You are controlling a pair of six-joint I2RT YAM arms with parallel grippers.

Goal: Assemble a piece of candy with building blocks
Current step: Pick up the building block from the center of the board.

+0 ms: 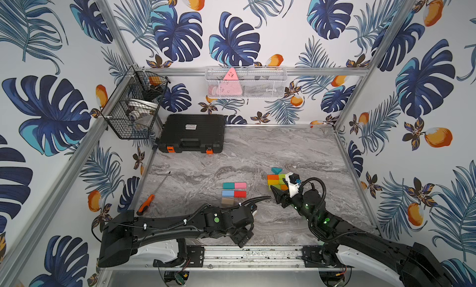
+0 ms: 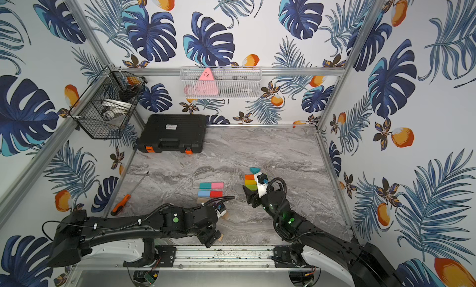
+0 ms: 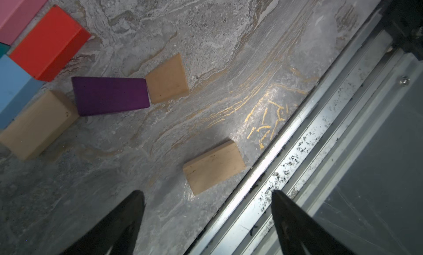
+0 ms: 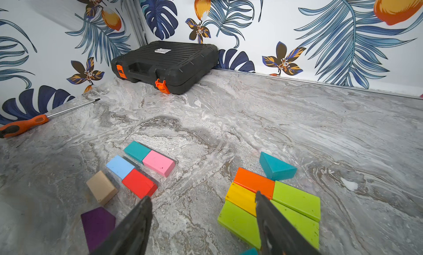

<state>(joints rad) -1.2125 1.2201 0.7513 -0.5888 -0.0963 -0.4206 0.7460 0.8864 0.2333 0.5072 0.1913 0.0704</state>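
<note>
1. Presently, the building blocks (image 4: pixel 295 199) are laid flat on the table (image 4: pixel 229 118), the grouped ones with long axes side to side.
2. On the left gripper (image 3: pixel 206 192), fingers are spread wide, nothing grasped, near a plain wood block (image 3: pixel 214 166).
3. On the right gripper (image 4: pixel 202 195), fingers are parted, empty, at the edge of the green-yellow-orange group.

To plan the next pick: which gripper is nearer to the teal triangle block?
Right. The right gripper hovers at the green-yellow-orange cluster beside the teal triangle; the left gripper is far off, near the front rail.
</note>
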